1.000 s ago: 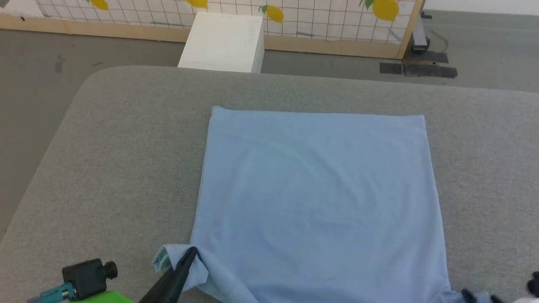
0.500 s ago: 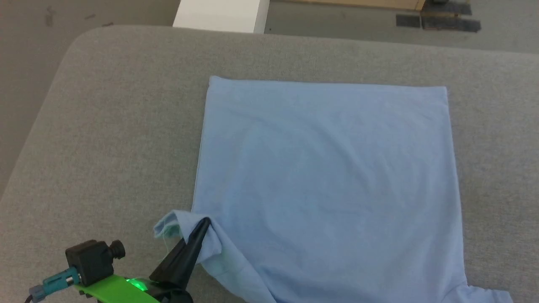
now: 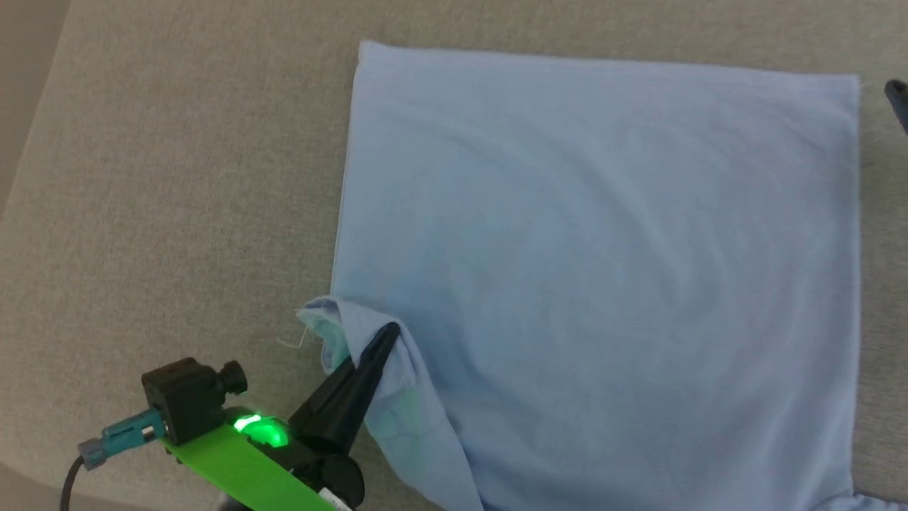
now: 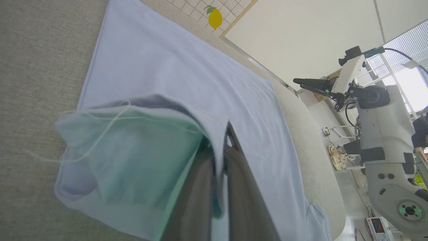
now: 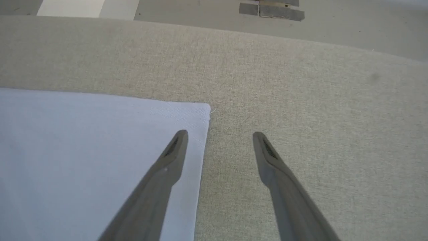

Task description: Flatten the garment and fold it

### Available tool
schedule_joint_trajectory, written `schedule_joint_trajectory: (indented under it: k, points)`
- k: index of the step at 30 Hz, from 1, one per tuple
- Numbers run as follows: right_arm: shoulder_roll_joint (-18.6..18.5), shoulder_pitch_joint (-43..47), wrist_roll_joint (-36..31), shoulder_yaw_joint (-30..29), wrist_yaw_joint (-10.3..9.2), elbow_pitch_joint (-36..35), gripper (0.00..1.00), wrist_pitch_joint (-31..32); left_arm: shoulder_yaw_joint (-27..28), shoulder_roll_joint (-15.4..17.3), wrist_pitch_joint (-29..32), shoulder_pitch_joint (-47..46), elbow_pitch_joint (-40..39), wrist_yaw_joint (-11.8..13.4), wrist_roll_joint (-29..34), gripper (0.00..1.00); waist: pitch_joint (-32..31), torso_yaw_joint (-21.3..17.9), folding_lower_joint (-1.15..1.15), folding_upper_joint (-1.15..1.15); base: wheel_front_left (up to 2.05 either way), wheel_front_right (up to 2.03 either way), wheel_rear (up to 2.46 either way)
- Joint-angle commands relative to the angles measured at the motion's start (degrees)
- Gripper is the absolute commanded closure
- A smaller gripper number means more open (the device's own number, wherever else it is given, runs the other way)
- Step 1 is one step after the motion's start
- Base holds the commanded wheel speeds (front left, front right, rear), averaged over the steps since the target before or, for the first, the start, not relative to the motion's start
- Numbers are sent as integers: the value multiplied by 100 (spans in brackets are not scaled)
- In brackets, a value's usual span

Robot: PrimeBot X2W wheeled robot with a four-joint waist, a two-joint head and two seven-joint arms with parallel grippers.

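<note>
Your shirt (image 3: 596,270) lies spread flat on the grey worktop (image 3: 177,177) — flattening looks almost done. Your left pincer (image 3: 386,337) is closed on the near sleeve (image 3: 330,326); the right pincer (image 5: 220,135) hangs open and empty over the far corner. Folding is not yet begun.

The light blue short-sleeved cloth shirt (image 3: 603,248) is soft, fine-knit and matt; the grey fabric-covered counter (image 3: 177,177) looks coarser-woven. On the left gripper (image 3: 386,333), the dark tapered jaws look smooth matt plastic.
</note>
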Motion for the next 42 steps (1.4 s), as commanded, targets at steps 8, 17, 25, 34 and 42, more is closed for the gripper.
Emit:
schedule_joint_trajectory:
  k: [8,17,25,34,42]
  points:
    - [-21,-211,-276,-117,-8,379,0,145,-115,-157,-66,-296,194,-152,29,100,679,630,-1,0,0,0,0]
    - [-85,-210,-320,-12,-8,500,100,-28,-122,-175,-107,-347,312,-180,31,100,666,606,-1,0,0,0,0]
    - [-23,-62,89,95,-8,442,100,-802,-11,-130,-186,-338,377,-148,57,100,47,260,-1,0,0,0,0]
    - [66,1508,678,-390,-8,-252,100,-1947,223,-116,-498,-70,564,195,389,100,-1138,-246,-1,0,0,0,0]
    - [466,3507,1123,-913,-8,-1484,100,-1573,255,-47,-453,377,421,385,317,100,-1730,-875,-1,0,0,0,0]
